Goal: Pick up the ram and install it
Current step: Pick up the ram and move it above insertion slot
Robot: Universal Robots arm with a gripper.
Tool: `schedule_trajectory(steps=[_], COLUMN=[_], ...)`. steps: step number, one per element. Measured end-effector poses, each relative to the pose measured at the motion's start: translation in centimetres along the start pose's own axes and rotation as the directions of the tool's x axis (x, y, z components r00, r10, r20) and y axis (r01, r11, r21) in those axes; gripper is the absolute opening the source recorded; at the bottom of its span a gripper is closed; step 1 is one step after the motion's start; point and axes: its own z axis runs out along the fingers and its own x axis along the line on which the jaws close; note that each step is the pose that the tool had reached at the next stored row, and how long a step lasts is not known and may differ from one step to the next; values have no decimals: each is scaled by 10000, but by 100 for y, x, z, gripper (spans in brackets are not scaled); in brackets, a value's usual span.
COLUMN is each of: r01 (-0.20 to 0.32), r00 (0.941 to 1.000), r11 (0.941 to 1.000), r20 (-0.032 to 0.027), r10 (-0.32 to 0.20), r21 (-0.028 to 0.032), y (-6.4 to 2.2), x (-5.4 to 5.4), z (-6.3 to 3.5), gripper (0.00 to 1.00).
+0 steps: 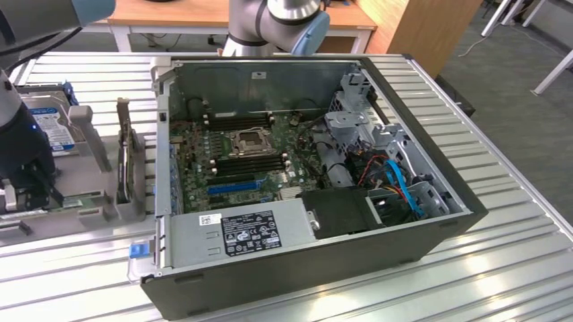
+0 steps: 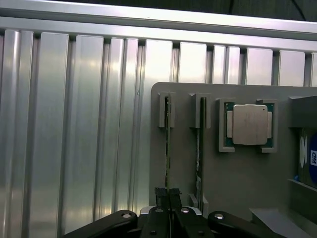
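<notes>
Now the gripper (image 2: 168, 193) pinches the ram (image 2: 168, 134) by its edge, fingers nearly together. Risk — a skewed insertion could bind it in the motherboard slot.

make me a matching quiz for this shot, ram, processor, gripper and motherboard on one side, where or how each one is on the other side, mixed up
Things:
1. ram
2. processor
3. gripper
4. motherboard

Places or states:
a. lying flat in a square recess of the gray holder
b. inside the open computer case
c. held on edge above a slot of the holder
d. shut on the ram's edge

Pairs: 1-c, 2-a, 3-d, 4-b
</notes>
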Motion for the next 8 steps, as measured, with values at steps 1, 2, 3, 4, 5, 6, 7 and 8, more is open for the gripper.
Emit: schedule_trajectory(steps=[1,2,3,4,5,6,7,8], r01=[0,0,-1,0,-1,-1,-1,-1], r00=[10000,10000,10000,10000,10000,10000,10000,10000], r11=[10000,10000,10000,10000,10000,10000,10000,10000], r20=[1,1,1,1,1,2,1,1], r10=[0,0,1,0,1,1,1,1], r21=[0,1,1,0,1,1,1,1], y=[0,0,1,1,1,1,2,2], x=[-1,-1,-2,-3,-3,-4,-5,-5], z=[-22,-47,-68,-91,-115,-139,-165,-189], gripper=[11,11,11,11,11,11,11,11])
